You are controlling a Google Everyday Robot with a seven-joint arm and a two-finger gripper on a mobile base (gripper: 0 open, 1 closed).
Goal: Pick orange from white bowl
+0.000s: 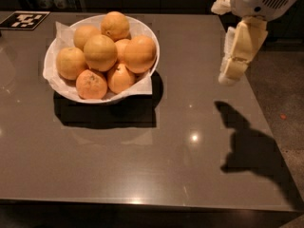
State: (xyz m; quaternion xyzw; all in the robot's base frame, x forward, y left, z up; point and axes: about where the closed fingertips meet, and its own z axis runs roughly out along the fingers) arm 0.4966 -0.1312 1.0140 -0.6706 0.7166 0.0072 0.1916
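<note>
The white bowl [145, 32], lined with white paper, stands on the far left part of the dark table and holds a pile of several oranges. The orange [100, 52] is large, smooth and yellowish, near the top middle of the pile. A deeper-orange fruit [140, 53] lies to its right. A duller, speckled one [91, 84] lies at the front. My gripper [231, 70] hangs above the table's right edge, pointing down, well to the right of the bowl and apart from it. It holds nothing that I can see.
A black-and-white marker tag [23, 20] lies at the table's far left corner. The gripper's shadow [251, 146] falls on the table's right side. The floor [280, 94] lies past the right edge, dark cabinets behind.
</note>
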